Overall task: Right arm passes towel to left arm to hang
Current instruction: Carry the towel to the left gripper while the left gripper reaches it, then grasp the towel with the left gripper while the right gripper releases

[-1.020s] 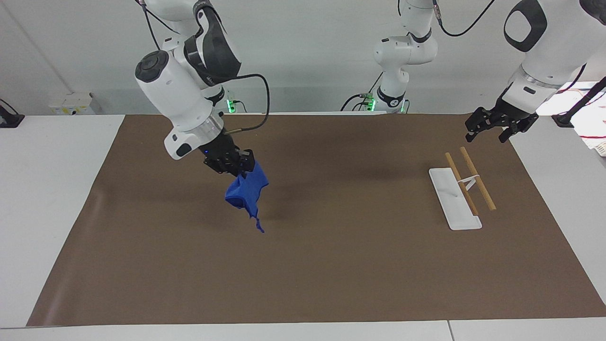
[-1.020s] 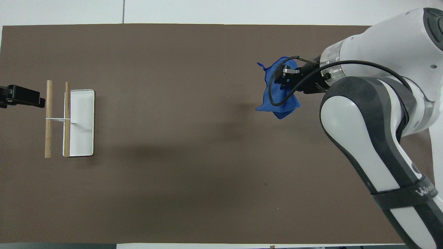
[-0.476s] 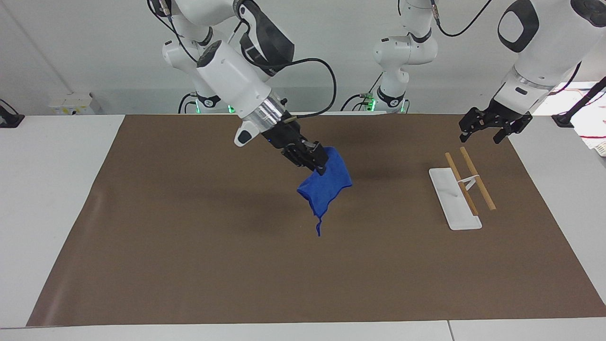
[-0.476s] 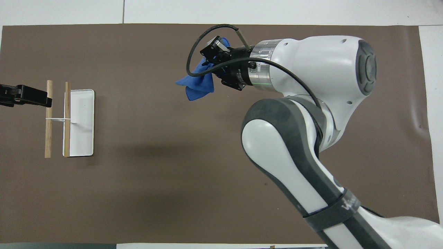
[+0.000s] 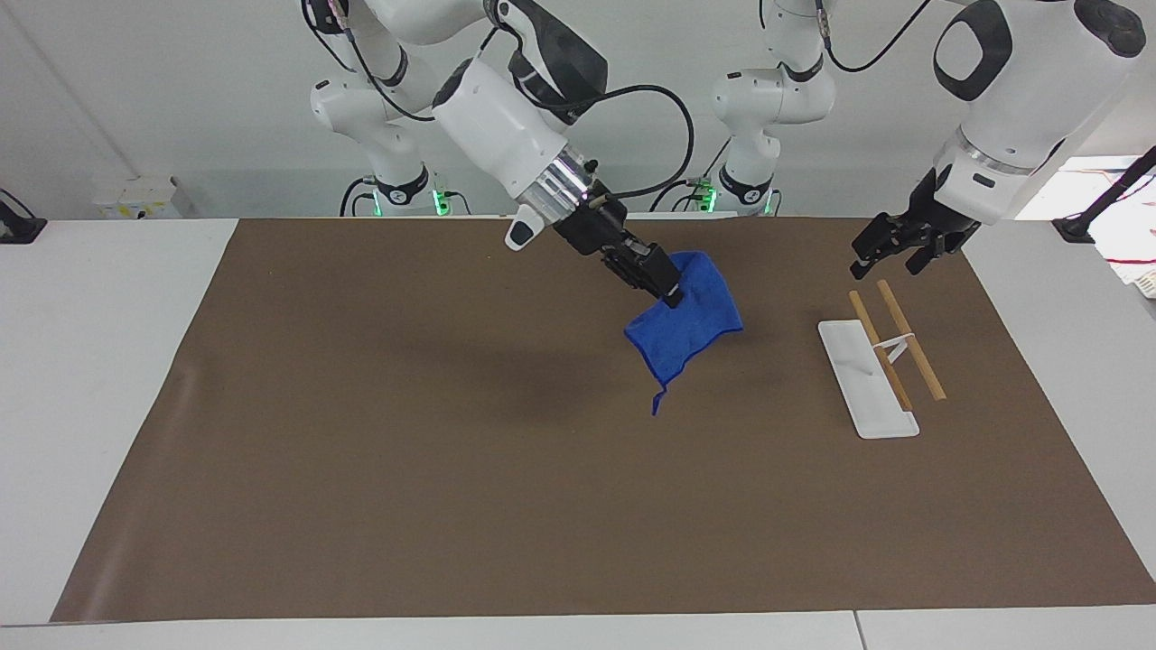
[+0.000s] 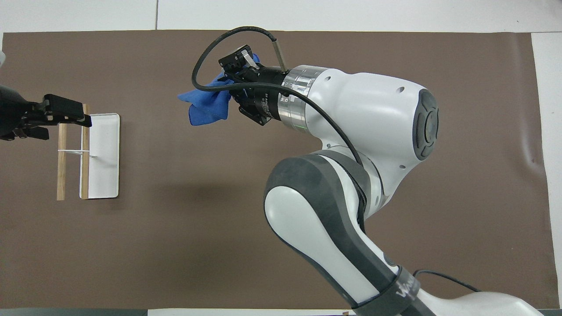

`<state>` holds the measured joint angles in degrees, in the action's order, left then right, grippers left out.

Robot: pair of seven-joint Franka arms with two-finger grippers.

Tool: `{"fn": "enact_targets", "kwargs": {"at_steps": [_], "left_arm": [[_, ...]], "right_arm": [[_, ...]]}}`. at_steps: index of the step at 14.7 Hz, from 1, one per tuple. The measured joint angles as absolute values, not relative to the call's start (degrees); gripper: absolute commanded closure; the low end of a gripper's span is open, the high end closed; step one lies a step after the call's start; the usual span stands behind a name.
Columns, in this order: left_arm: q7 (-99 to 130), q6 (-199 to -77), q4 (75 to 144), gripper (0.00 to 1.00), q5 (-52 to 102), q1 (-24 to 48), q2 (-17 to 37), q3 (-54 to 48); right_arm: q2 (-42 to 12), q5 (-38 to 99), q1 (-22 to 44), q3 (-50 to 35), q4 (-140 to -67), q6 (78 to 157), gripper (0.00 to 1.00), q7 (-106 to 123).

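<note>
My right gripper (image 5: 670,287) is shut on the bright blue towel (image 5: 686,329) and holds it in the air over the brown mat. The towel hangs bunched below the fingers, its loop string dangling at the lowest corner. In the overhead view the right gripper (image 6: 230,70) and the towel (image 6: 206,103) are over the middle of the mat, toward the left arm's end. My left gripper (image 5: 887,253) is open and empty in the air over the wooden rack (image 5: 896,348). It also shows in the overhead view (image 6: 70,116).
The rack is a white base plate (image 5: 862,379) with two wooden rods on a white stand; it shows in the overhead view (image 6: 103,153) too. The brown mat (image 5: 452,506) covers the table. The white base of my left arm (image 5: 768,99) stands at the robots' edge.
My right arm has swung the towel from its own end of the mat across the middle toward the rack. My left gripper has moved a little toward the towel, over the rods' ends.
</note>
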<state>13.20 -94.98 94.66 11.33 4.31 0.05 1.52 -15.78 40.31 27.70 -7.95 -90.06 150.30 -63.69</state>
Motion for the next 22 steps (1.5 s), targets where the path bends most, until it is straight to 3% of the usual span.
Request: {"fn": "enact_targets", "kwargs": {"at_steps": [10,16,17,20,22], "left_arm": [[53.84,-108.88,99.44,0.0,33.63,9.36,2.29,1.38],[60.2,-112.61,99.46,0.0,36.64,13.01,4.24,1.32],[60.34,-112.62,99.51,0.07,36.67,13.25,4.24,1.31],[60.54,-112.8,99.58,0.94,36.69,13.45,4.24,1.31],[60.92,-113.4,99.59,1.0,36.69,13.47,4.24,1.31]], "right_arm": [[-16.24,40.36,31.16,-7.94,-90.05,152.12,1.0,-65.07],[-17.13,40.36,31.96,-7.92,-90.05,152.23,1.0,-65.07],[-17.14,40.36,31.95,-7.91,-90.05,152.24,1.0,-65.07],[-17.14,40.36,31.88,-7.77,-90.05,152.24,1.0,-65.07],[-17.14,40.36,31.88,-7.73,-90.05,152.24,1.0,-65.07]]}}
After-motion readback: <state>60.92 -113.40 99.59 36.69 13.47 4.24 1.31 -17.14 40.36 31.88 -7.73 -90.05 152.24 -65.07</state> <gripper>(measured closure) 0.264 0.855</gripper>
